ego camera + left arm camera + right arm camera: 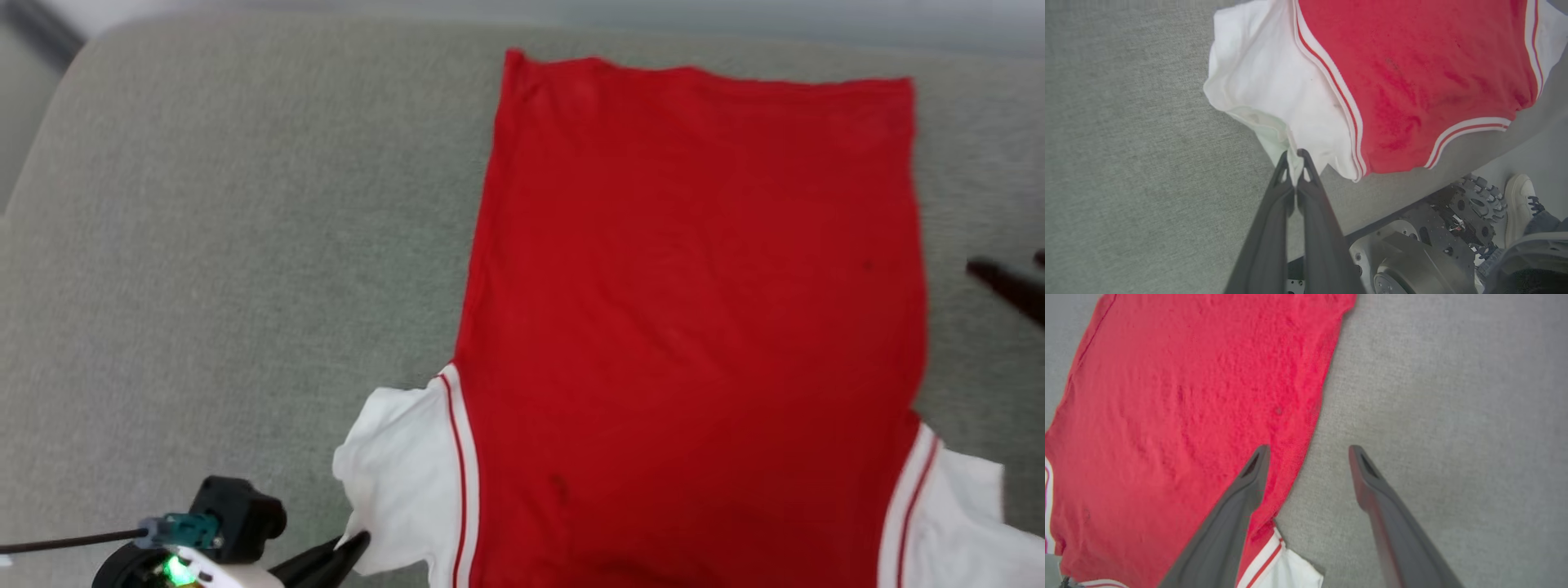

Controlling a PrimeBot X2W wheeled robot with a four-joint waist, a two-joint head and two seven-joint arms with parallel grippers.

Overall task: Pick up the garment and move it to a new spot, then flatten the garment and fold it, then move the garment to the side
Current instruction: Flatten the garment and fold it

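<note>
Left end effector [1295, 158] clamps the near-left white sleeve edge [1257, 94] of the jersey [694, 286]; right end effector [1308, 451] hangs released at its right edge. Jersey lies flat on the grey fabric surface [245, 245], long axis near-to-far.

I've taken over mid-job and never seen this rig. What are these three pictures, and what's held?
This is a wheeled robot with two arms. One picture looks down from its head; the other two look along each wrist's gripper, two dark fingers. A red jersey with white short sleeves and white-and-red striped trim lies spread on a grey fabric surface. The left gripper is shut, pinching the jersey's white sleeve edge. The right gripper is open and holds nothing, at the jersey's side edge.
</note>
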